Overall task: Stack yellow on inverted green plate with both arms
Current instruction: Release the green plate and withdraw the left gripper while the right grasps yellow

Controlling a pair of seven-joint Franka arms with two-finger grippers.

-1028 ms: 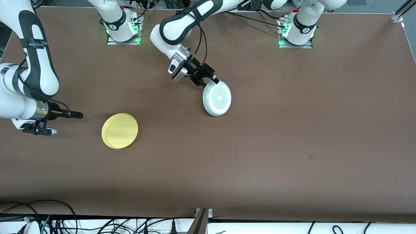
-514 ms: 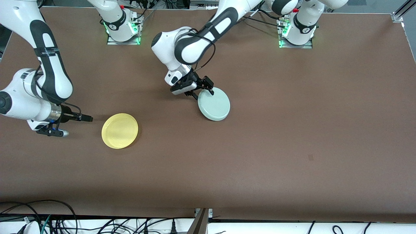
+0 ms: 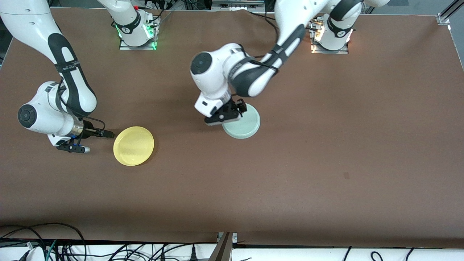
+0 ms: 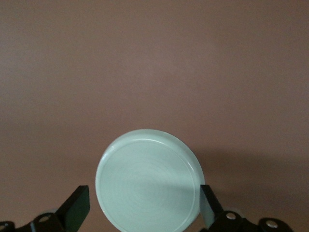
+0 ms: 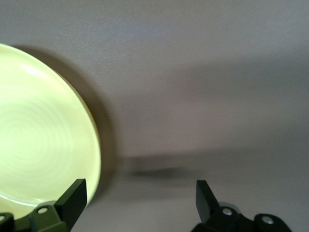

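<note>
Green plate (image 3: 243, 125) edge hidden under open left claw (image 3: 232, 113).

A: What's in the way?
B: The left gripper (image 3: 235, 112) hangs open over the green plate (image 3: 243, 126); the right gripper (image 3: 107, 135), open, sits beside the yellow plate (image 3: 133, 145).
A: Between the plates?
B: Bare table (image 3: 188, 152), passable.

The left arm (image 3: 253, 69) reaches from its base toward the middle of the table, elbow bent, wrist turned downward. Its left gripper (image 3: 232, 112) hangs well above the table with fingers (image 4: 77, 205) spread wide apart. The right arm (image 3: 69, 76) bends down near its own end of the table; the right gripper (image 3: 105, 134) points down, fingers (image 5: 72, 195) parted.
</note>
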